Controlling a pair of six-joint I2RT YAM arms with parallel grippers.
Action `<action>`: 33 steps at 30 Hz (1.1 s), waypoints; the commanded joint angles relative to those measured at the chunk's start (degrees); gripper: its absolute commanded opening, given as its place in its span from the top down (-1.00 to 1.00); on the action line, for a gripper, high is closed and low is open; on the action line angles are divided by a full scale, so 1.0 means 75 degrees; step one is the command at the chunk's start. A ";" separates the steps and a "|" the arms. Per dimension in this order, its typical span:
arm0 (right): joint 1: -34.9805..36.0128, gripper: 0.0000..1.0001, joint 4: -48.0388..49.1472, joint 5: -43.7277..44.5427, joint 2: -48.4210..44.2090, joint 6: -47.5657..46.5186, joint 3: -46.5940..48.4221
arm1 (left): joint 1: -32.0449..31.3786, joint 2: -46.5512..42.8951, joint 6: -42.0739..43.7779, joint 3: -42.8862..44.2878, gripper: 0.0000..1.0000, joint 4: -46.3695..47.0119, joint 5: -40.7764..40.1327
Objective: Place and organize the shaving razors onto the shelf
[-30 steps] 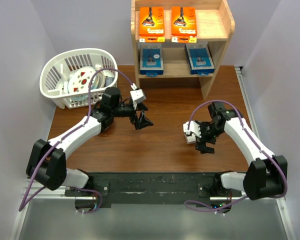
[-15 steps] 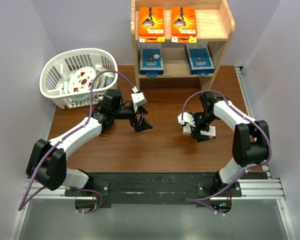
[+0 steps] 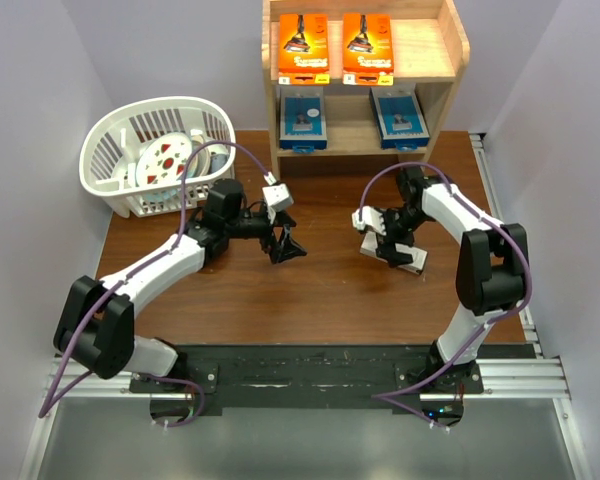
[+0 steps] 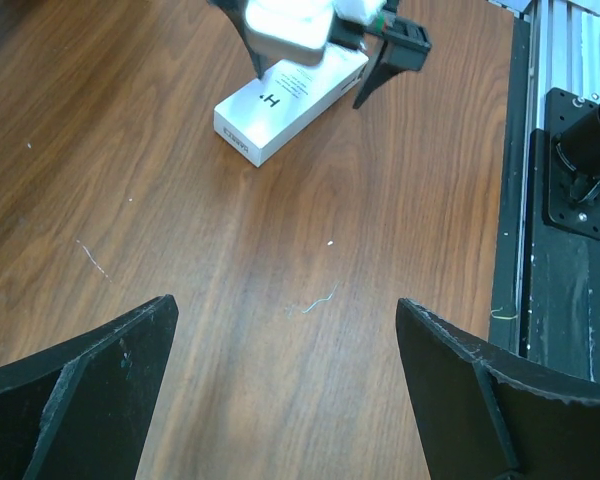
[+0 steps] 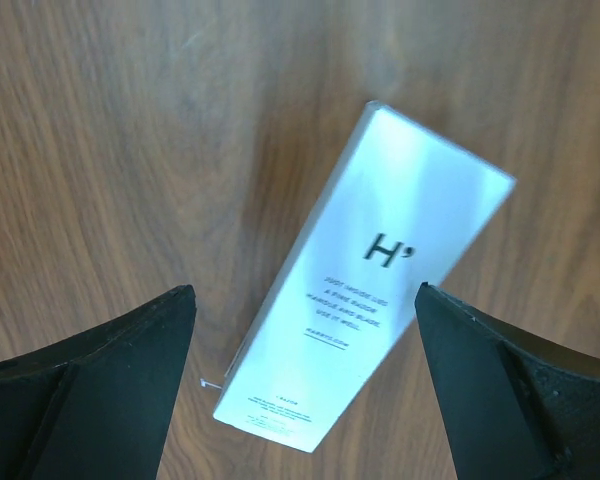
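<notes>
The shelf (image 3: 417,150) is standing at 12 o'clock on the surface (image 3: 320,300). Two orange packs (image 3: 303,47) are lying side by side on its top tier. Two blue packs (image 3: 302,118) are lying on the lower tier, one under each orange pack.

A white box (image 5: 365,310) marked "H'" is lying flat on the surface at 6 o'clock from the right-hand blue pack, well apart from the shelf. The right fingers (image 3: 388,238) are hanging over this box, spread wide, with one on each long side. I cannot tell whether they are touching it.

The left fingers (image 3: 283,246) are hovering at 9 o'clock from the box, well apart from it. They are pointing toward 3 o'clock, spread and gripping nothing. In the left wrist view only bare wood is showing between them, with the box lying beyond at 12 o'clock.

A white basket (image 3: 120,150) is sitting at 10 o'clock on the surface, just beside the left arm's cable (image 3: 195,170).
</notes>
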 commanded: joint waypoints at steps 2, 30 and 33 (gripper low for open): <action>-0.0056 -0.91 -0.0207 -0.0577 0.0076 0.0896 0.0616 | -0.0021 0.0221 -0.0135 0.0207 -0.91 0.0422 0.0065; 0.1908 -0.22 -0.0243 0.0628 0.0617 -0.2670 -0.0187 | 0.0353 0.0667 0.0191 0.0817 -0.91 0.0024 0.0053; 0.2473 -0.31 0.1043 0.1145 -0.0238 -0.4896 -0.1592 | 0.0588 0.0609 0.0380 0.0852 -0.91 -0.0117 -0.0040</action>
